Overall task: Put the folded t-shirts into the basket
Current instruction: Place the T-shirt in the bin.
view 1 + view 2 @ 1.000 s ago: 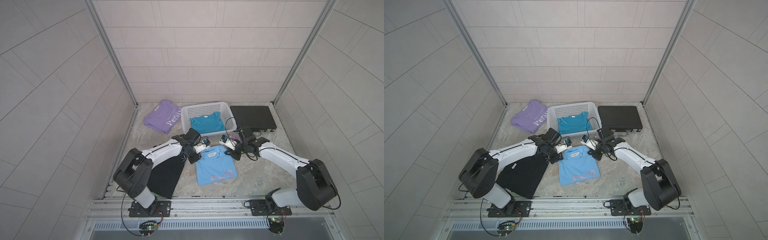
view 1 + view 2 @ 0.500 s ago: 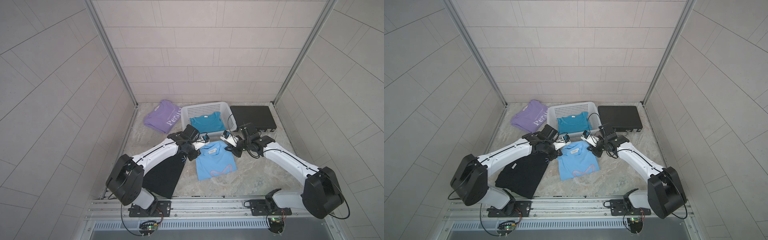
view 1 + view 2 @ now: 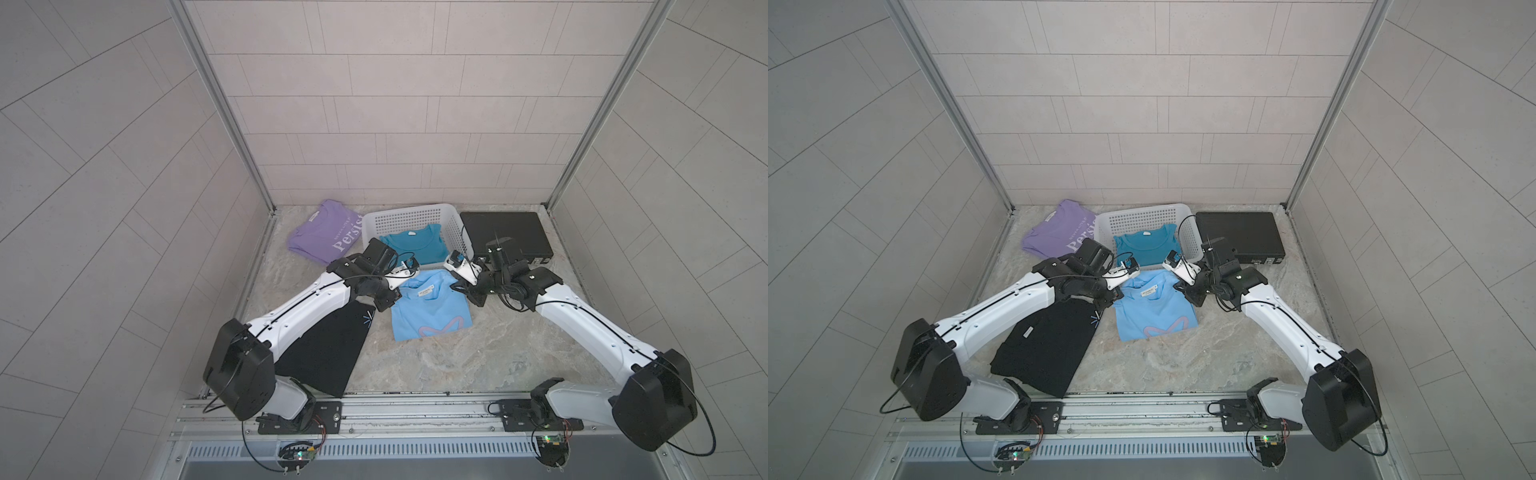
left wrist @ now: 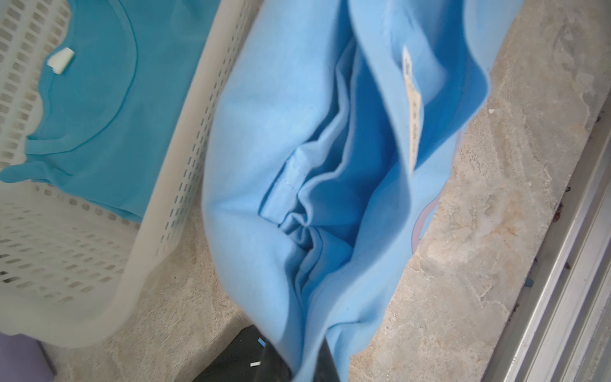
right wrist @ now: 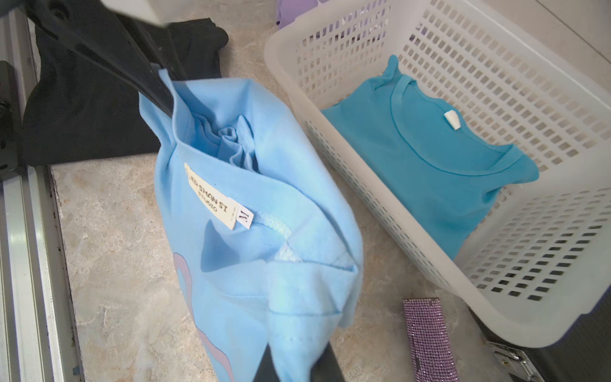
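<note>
The left gripper (image 3: 390,297) and right gripper (image 3: 465,291) each pinch shut on a shoulder corner of the light blue t-shirt (image 3: 430,316), collar edge raised just beside the white basket (image 3: 409,208) holding the teal t-shirt (image 3: 411,249), presumably so it clears the rim unbunched.

Light blue shirt (image 3: 430,311): pale sky colour, with a pinkish-lilac looping mark and a cream label printed in black. My fingers (image 5: 142,82) are black against it. Teal shirt (image 3: 415,247) is plain and bright. Basket (image 3: 407,218) is white perforated mesh. Black shirt (image 3: 328,353) carries a small pale starburst. Lilac shirt (image 3: 320,232) has white lettering. Case (image 3: 503,232) is black, tabletop (image 3: 457,365) marbled beige-grey.
</note>
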Robot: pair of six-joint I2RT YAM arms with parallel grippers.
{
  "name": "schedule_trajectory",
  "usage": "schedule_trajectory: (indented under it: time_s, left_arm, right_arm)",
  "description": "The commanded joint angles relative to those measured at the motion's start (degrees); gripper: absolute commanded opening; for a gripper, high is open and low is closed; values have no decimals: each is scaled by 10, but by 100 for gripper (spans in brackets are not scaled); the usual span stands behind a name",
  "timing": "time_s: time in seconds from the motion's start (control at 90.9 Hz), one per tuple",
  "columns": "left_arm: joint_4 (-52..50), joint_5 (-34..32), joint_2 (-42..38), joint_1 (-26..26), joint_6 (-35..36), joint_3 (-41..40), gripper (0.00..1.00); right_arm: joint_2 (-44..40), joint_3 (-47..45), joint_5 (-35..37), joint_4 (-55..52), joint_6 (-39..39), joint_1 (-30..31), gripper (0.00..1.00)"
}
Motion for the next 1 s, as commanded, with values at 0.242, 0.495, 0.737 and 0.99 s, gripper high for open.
schedule_trajectory:
  time_s: [0.242, 0.495, 0.737, 0.99]
  left_arm:
    - [-34, -20, -20, 28, -9, 68, 0]
    - [-72, -30, -9, 41, -13, 137, 0]
    - [-84, -43, -2, 65, -8, 184, 0]
    - [-103, -28, 67, 114, -4, 267, 0]
  right_arm:
    - [-5, 65, 16, -5, 45, 1, 0]
    - [23, 131, 34, -22, 79, 3, 0]
    - [79, 207, 66, -27, 112, 12, 0]
    - [144, 266, 123, -3, 123, 13, 0]
